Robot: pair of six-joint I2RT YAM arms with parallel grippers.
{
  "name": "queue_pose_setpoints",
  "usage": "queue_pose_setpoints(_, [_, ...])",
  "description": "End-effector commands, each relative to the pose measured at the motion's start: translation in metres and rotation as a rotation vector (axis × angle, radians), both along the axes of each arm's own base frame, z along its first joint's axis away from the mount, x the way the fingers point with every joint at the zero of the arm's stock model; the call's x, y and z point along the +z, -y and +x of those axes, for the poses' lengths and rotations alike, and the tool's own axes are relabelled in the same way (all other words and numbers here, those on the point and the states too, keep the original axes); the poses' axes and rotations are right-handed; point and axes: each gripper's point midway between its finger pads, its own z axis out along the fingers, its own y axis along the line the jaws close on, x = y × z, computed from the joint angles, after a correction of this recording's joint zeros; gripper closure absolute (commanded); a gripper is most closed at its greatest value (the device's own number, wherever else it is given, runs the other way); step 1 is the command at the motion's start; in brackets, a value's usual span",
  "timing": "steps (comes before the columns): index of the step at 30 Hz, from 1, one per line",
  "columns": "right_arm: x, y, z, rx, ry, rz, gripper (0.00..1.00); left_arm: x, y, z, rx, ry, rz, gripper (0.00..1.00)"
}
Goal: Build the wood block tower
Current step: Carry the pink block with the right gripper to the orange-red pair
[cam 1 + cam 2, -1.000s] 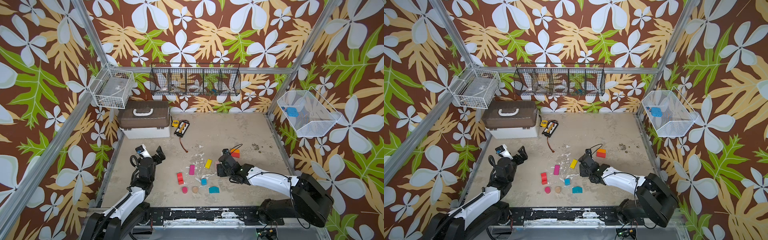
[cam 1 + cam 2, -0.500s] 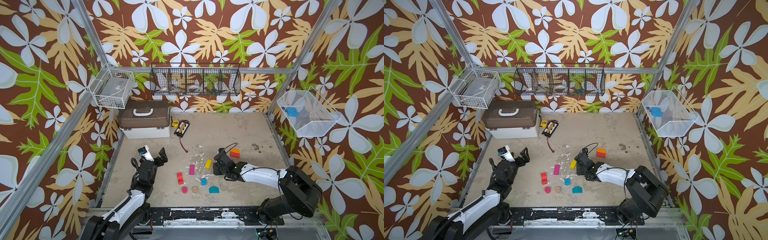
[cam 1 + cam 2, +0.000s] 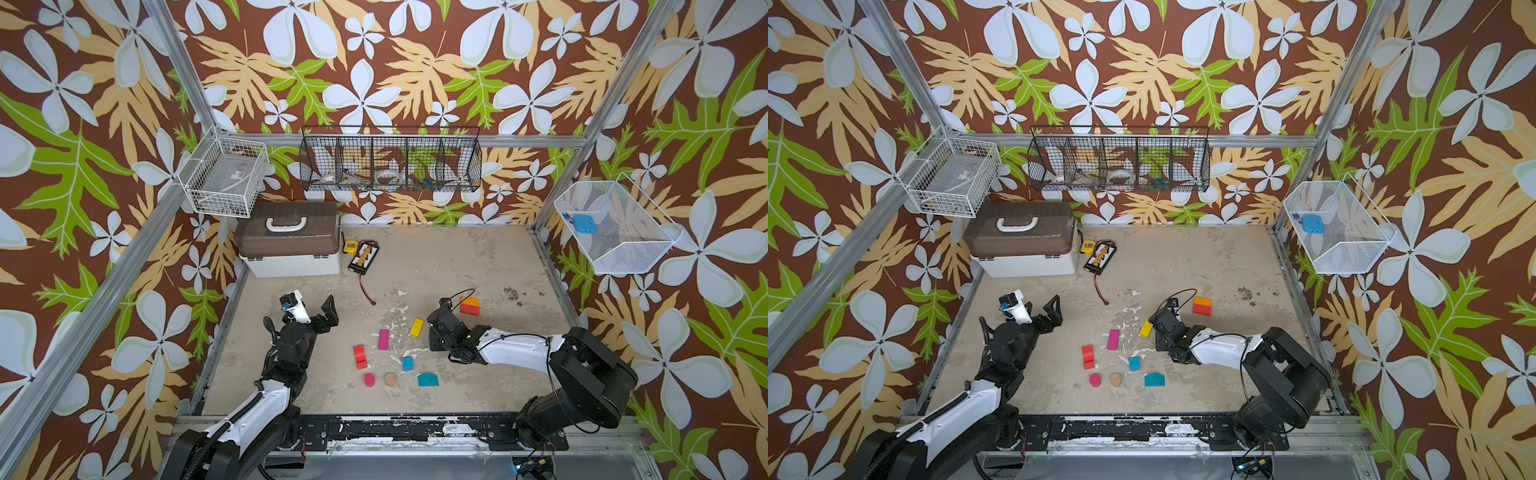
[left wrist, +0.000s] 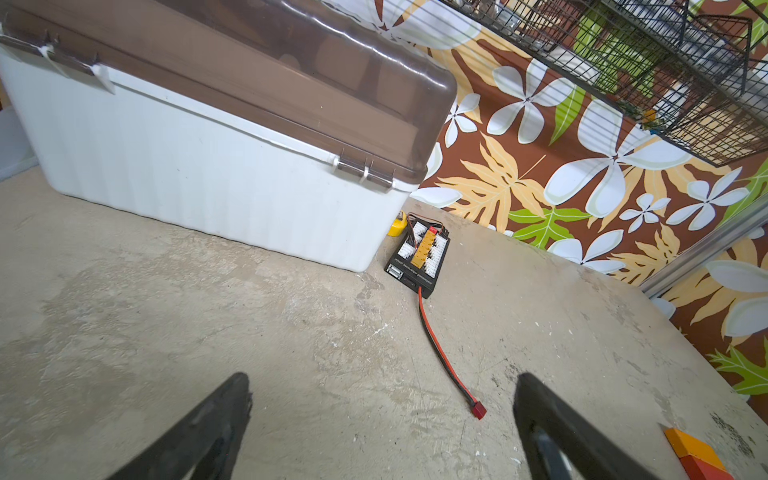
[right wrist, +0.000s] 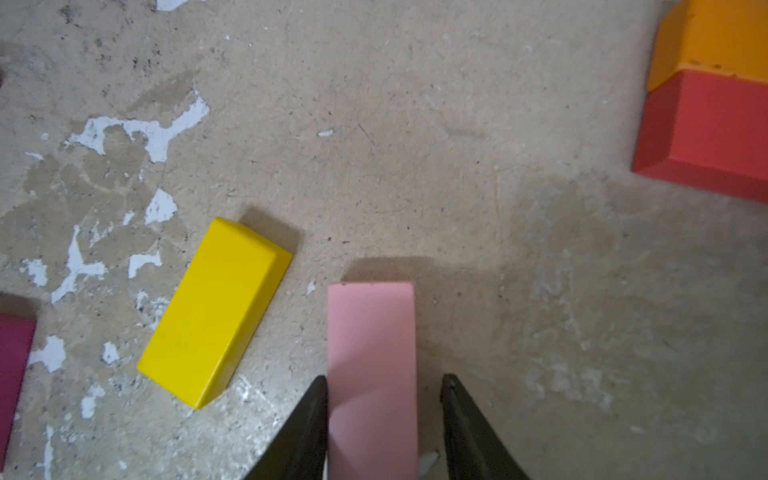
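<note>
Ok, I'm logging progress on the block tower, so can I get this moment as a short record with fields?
stacked so far: orange block on red block, two high
right gripper: fingers either side of pink block, gap at one finger
left gripper: open, empty
nearest loose block: yellow block, flat beside the pink one

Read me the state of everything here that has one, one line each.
left gripper: open, empty.
right gripper: open, straddling the pink block.
pink block: between the jaws, one side not yet touched.
orange block: stacked on red brick.
storage box: lid shut.
yellow block: lying loose.
</note>
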Motion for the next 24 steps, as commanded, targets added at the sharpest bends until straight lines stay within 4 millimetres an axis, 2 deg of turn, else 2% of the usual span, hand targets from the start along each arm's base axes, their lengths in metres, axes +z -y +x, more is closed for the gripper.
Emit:
queue_pose_setpoints(1, [0.0,0.003,0.002,-0.004,0.012,-0.03,0.6,0.009,0.004,0.003,-0.022,0.032,0.001,0.0])
queue_pose_setpoints(7, [0.004,0.005,0.004,0.012,0.018,-0.06,0.7,0.008,0.005,0.003,-0.027,0.025,0.005,0.0])
queue_pose_setpoints(11, [0.023,0.009,0.007,0.005,0.062,-0.07,0.73,0.007,0.006,0.004,-0.03,0.022,0.006,0.0])
queue_pose_setpoints(18, [0.084,0.045,0.021,-0.104,0.21,-0.072,0.75,0.007,0.007,0.005,-0.032,0.018,0.005,0.0])
queue_pose_setpoints(21, [0.097,0.062,0.032,-0.137,0.23,-0.061,0.78,0.006,0.008,0.005,-0.04,0.017,0.006,0.0])
queue_pose_setpoints(24, [0.1,0.086,0.042,-0.193,0.238,-0.075,0.79,0.007,0.013,0.004,-0.063,0.021,0.009,0.0])
